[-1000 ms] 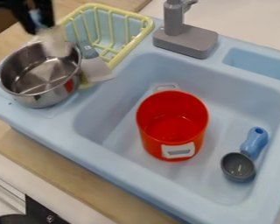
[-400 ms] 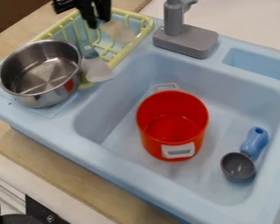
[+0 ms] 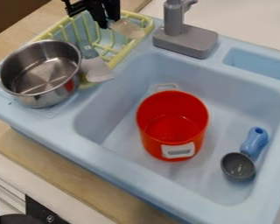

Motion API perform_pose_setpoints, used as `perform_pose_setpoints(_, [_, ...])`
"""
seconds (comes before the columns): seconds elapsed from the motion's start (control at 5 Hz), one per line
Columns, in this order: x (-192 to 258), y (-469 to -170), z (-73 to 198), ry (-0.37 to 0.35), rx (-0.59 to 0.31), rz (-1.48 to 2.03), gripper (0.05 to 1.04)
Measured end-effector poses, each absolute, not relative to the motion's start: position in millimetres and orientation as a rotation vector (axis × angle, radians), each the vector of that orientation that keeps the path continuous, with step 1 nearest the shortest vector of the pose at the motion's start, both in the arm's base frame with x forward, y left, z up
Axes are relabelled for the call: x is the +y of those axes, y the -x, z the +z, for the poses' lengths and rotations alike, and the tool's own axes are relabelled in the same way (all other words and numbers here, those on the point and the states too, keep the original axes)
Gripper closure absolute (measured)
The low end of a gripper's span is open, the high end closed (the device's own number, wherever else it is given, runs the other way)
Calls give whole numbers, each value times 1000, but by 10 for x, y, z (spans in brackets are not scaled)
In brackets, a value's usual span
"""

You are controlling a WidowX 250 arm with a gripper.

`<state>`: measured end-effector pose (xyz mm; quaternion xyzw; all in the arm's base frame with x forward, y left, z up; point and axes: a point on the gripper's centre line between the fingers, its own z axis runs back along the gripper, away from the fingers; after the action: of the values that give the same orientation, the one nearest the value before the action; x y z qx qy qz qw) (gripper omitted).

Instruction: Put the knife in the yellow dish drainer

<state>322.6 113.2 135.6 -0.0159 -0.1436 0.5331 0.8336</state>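
Observation:
My gripper (image 3: 110, 22) is over the yellow dish drainer (image 3: 147, 27) at the top of the view, shut on the knife (image 3: 128, 29). The knife's pale, translucent blade sticks out to the right of the fingers, above the drainer's right part. Most of its handle is hidden by the gripper. A second pale-bladed utensil (image 3: 96, 70) with a grey-blue handle lies at the drainer's near end, beside the pot.
A steel pot (image 3: 40, 73) stands left of the basin, close to the drainer. The grey faucet (image 3: 185, 40) rises right of the drainer. Inside the light blue sink (image 3: 116, 116) are a red bucket (image 3: 172, 124) and a grey ladle (image 3: 238, 166) with a blue handle.
From over the pot, my gripper has moved right to above the drainer, carrying the knife. Most of that shift came first; lately it moved only slightly right. The other objects stayed where they were.

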Motion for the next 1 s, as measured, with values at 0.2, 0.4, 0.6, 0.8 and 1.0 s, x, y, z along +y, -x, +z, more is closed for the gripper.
perform_pose_setpoints(0.2, [1160,-3237,1252,17,-286,1136,910])
perform_pose_setpoints(0.4, [1171,-3212,1202,63,-272,1145,857])
perform_pose_setpoints(0.6, [1165,-3171,1172,66,-248,1137,609])
perform_pose_setpoints(0.8, [1134,-3144,1117,59,-237,1114,309])
perform_pose_setpoints(1.0, [1062,-3094,1177,38,-274,1087,95])
